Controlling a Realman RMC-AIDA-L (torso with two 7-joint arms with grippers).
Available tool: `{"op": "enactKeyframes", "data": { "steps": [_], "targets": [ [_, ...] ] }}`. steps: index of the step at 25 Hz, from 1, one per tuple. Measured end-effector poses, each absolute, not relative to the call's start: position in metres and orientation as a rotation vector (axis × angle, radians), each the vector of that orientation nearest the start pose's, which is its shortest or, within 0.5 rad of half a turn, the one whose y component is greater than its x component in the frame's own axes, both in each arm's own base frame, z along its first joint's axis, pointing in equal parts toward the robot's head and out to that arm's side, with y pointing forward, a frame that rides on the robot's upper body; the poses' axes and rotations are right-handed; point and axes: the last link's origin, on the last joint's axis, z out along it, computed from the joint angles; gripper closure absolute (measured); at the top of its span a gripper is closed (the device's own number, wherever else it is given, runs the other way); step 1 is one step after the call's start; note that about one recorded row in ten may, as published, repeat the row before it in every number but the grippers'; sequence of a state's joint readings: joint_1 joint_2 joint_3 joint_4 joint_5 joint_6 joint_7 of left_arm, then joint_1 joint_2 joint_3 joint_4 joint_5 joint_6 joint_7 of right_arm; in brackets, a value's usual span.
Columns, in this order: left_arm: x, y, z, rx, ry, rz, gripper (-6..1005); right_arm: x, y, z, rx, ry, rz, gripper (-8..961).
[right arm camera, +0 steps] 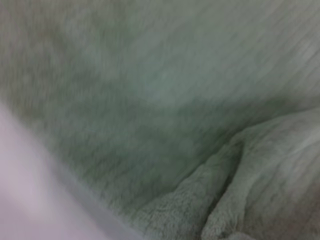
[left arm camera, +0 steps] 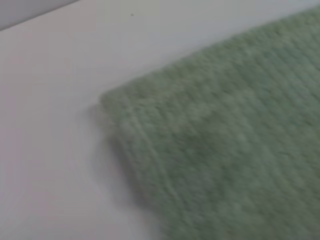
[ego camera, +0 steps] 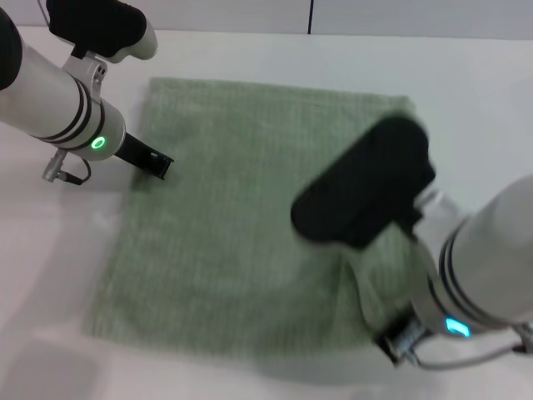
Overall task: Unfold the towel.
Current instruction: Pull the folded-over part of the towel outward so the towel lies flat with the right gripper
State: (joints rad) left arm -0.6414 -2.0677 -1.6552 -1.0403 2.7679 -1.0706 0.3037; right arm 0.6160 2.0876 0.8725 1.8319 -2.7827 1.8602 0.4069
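The pale sage-green towel lies spread nearly flat on the white table. My left gripper is at the towel's left edge, near its far left corner. The left wrist view shows a towel corner lying flat on the table. My right gripper is at the towel's near right corner, where a ridge of cloth rises up to it. It looks shut on that cloth, though its tips are hidden. The right wrist view shows the towel with a bunched fold close up.
The black upper part of my right arm hangs over the towel's right half and hides it. Bare white table surrounds the towel on the left and at the back.
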Motion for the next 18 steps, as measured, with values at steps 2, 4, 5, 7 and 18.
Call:
{"op": "enactKeyframes", "data": {
  "steps": [2,4,5,7,18],
  "targets": [
    [-0.228,0.402,-0.024,-2.203,-1.034,0.411,915,0.109,0.215,-0.072,-2.346,0.855,-0.953,826],
    [-0.224,0.403,-0.022,-2.204,-1.023,0.396,915,0.116,0.209,-0.077,-2.334,0.828,-1.016,819],
    [-0.219,0.405,-0.020,-2.204,-1.010,0.379,914,0.119,0.209,-0.077,-2.314,0.818,-1.025,816],
    [-0.216,0.406,-0.019,-2.204,-1.002,0.370,914,0.119,0.210,-0.077,-2.306,0.817,-1.016,809],
    [-0.209,0.408,-0.020,-2.212,-0.975,0.355,910,0.092,0.221,-0.065,-2.361,0.817,-0.760,567]
  ]
}}
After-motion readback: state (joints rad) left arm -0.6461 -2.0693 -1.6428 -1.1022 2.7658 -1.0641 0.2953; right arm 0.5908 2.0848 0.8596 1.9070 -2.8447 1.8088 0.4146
